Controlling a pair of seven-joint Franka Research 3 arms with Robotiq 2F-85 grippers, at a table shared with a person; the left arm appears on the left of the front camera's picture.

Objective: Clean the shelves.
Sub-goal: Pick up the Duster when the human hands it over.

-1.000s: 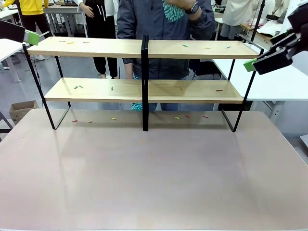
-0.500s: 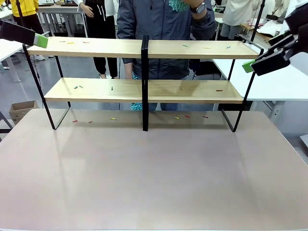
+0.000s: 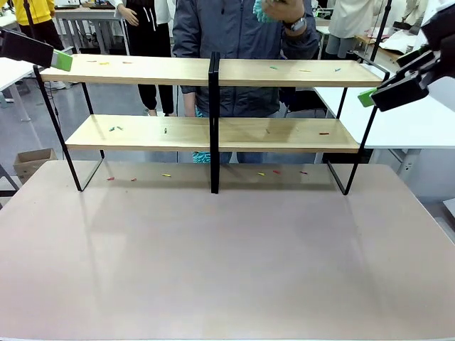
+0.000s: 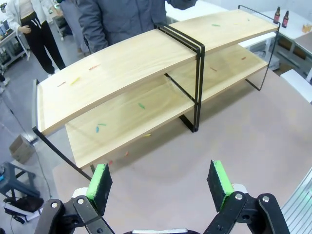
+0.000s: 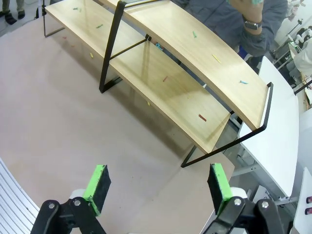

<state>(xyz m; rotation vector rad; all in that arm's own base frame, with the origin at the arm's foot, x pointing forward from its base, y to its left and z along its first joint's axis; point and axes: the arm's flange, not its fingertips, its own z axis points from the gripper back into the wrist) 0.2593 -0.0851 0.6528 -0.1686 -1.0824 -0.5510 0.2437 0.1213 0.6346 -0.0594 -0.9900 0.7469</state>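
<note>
Two light-wood, black-framed shelves (image 3: 213,71) span far side of pinkish table (image 3: 227,263); person's hand (image 3: 283,10) w/ teal duster (image 3: 259,8) now further right. Wrist views: left end effector (image 4: 161,183), right end effector (image 5: 158,184) both wide open

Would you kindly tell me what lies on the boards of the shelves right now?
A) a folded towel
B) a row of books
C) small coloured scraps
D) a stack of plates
C: small coloured scraps lie scattered over the upper and lower boards of the shelves, with a few more on the table beneath.
</note>
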